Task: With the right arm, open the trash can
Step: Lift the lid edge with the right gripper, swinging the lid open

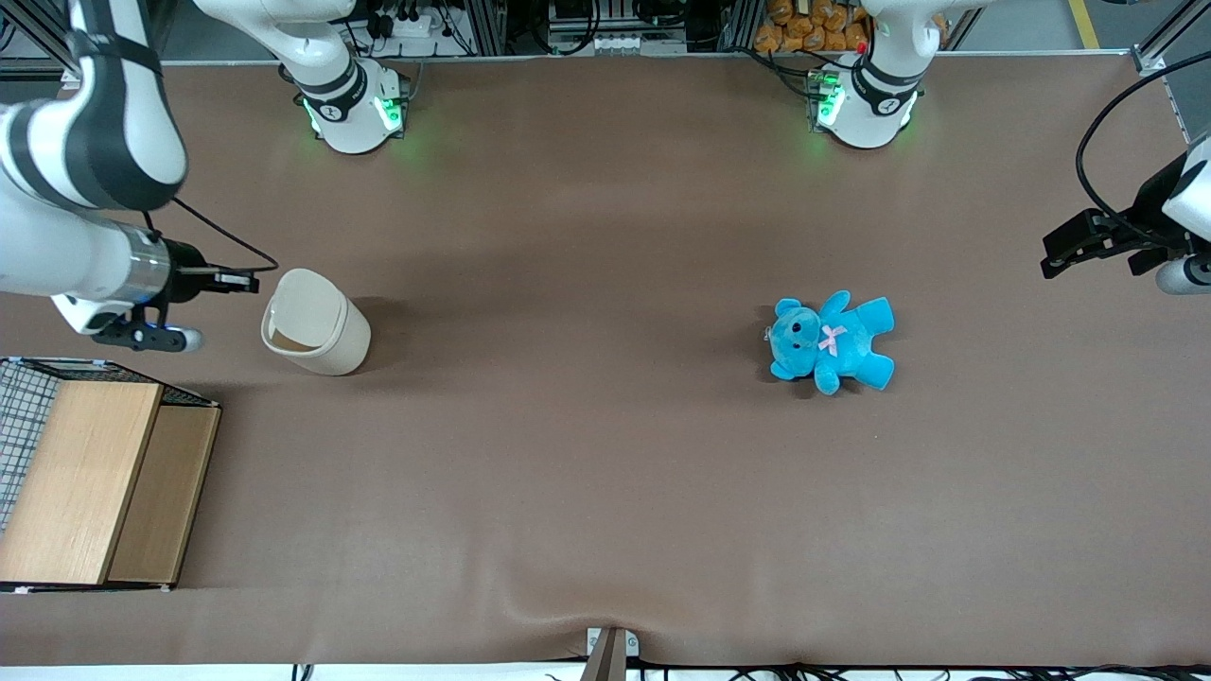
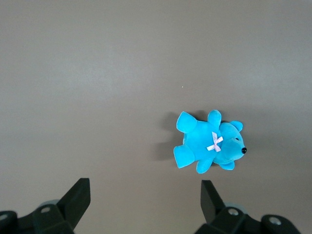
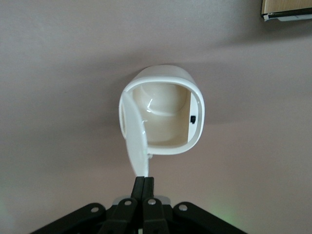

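The cream-white trash can [image 1: 331, 336] stands on the brown table near the working arm's end. Its flat hinged lid [image 1: 305, 305] is swung up, and part of the inside shows under it. In the right wrist view the trash can [image 3: 165, 80] is seen from above, its lid [image 3: 134, 131] stands nearly edge-on and the tub looks empty. My right gripper [image 1: 252, 281] hangs just beside the can's rim. In the wrist view its fingers are pressed together, and the gripper [image 3: 144, 179] is just short of the lid's free edge.
A wooden box [image 1: 95, 482] with a wire basket [image 1: 19, 407] beside it stands nearer the front camera than the can; its corner shows in the right wrist view [image 3: 287, 9]. A blue teddy [image 1: 831, 340] lies toward the parked arm's end and shows in the left wrist view [image 2: 209, 146].
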You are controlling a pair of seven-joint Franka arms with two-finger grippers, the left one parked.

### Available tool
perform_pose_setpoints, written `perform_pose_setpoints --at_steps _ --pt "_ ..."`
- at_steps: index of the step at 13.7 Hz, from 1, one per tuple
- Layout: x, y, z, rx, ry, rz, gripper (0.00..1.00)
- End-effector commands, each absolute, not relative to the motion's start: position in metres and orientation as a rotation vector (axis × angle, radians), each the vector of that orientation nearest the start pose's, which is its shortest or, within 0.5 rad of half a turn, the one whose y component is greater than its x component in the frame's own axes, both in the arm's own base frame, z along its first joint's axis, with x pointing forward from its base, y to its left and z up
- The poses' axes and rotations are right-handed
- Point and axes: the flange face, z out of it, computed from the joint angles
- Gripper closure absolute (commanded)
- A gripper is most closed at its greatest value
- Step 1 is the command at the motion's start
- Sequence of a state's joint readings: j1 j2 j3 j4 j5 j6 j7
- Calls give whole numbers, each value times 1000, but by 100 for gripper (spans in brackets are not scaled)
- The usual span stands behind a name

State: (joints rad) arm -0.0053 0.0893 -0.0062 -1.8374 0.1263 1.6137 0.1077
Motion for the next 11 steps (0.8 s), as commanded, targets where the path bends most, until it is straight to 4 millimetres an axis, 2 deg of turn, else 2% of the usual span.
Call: perform_pose_setpoints --at_steps 1,2,8,11 --pt "555 20 484 -2977 228 474 56" --pt "556 21 490 -2977 224 474 1" --pt "574 11 567 -3024 192 259 0" --pt "571 11 597 -3051 187 236 0"
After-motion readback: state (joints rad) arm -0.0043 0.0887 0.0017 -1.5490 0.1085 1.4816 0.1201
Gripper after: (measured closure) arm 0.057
